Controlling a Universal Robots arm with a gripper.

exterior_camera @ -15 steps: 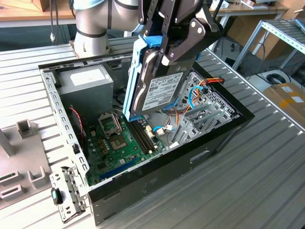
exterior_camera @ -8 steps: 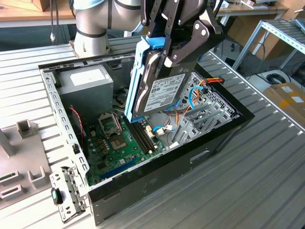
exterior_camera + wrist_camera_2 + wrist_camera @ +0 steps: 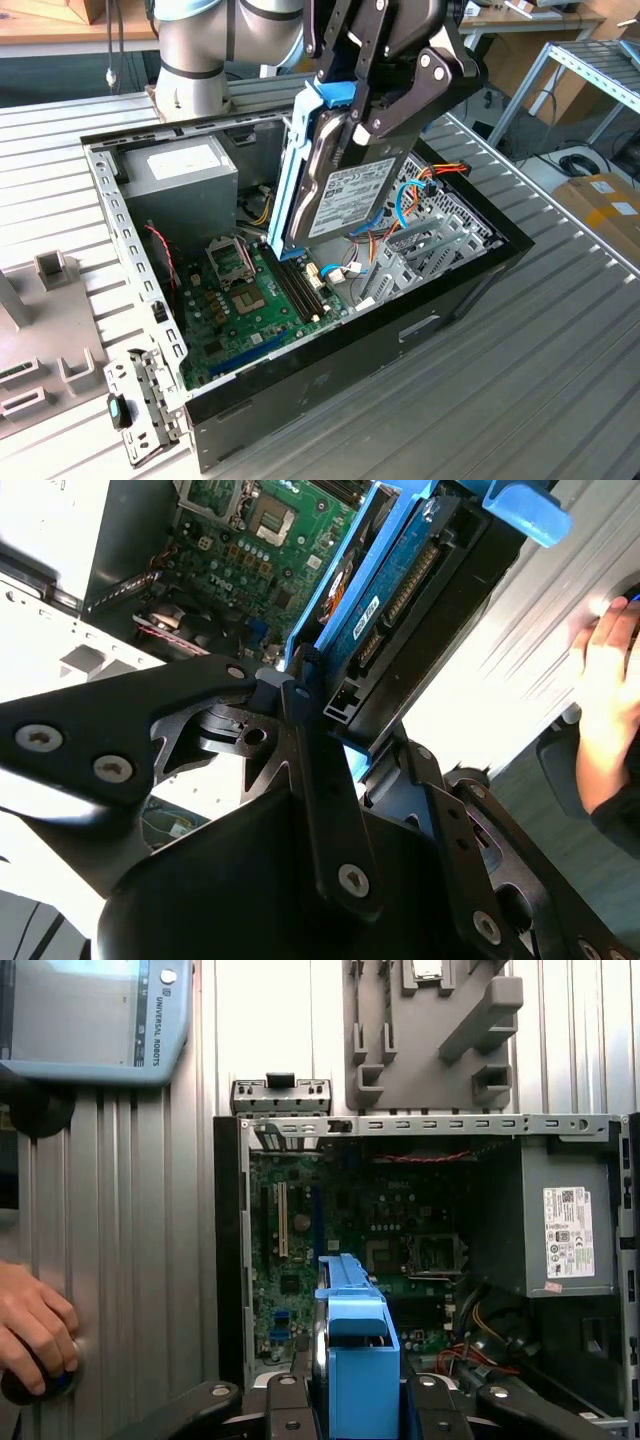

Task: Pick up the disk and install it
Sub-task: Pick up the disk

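The disk (image 3: 345, 195), dark grey with a white label and blue plastic rails, hangs tilted on edge above the open computer case (image 3: 350, 350). My gripper (image 3: 368, 105) is shut on the disk, its black fingers clamping the upper end. The disk's lower end sits over the motherboard (image 3: 240, 300), beside the metal drive bay (image 3: 430, 250) with its coloured cables. In the second wrist view the disk (image 3: 400, 590) runs away from the gripper (image 3: 345, 735) toward the board. In the first wrist view its blue rail (image 3: 355, 1360) rises between the fingers.
A grey power-supply box (image 3: 185, 180) fills the case's far corner. A loose metal bracket (image 3: 140, 410) and a grey fixture (image 3: 40, 330) lie on the exterior view's left. A person's hand (image 3: 35, 1325) rests on the table beside the case, near a pendant (image 3: 90, 1015).
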